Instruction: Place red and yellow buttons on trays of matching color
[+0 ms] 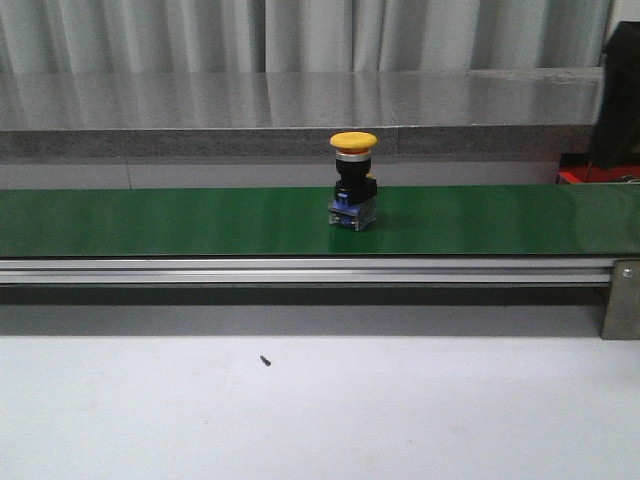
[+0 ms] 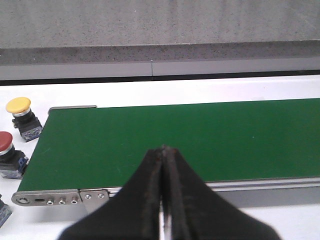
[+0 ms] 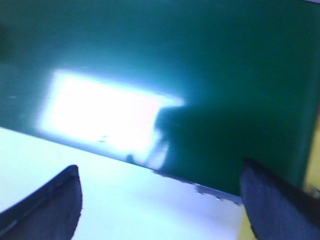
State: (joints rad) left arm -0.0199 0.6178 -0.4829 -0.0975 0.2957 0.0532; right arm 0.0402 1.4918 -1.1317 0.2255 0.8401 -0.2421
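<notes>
I see a yellow button (image 1: 354, 180) standing upright on the green belt (image 1: 150, 220), about midway along it and about midway across it. My left gripper (image 2: 163, 150) has its fingers pressed together, holding nothing, above the belt's near edge by its end. Off that end, on the white table (image 2: 200, 87), stand a second yellow button (image 2: 21, 116) and a red button (image 2: 7, 152). My right gripper (image 3: 160, 200) is spread wide over the belt's edge. A strip of red tray (image 1: 590, 176) shows beyond the belt's far right end.
</notes>
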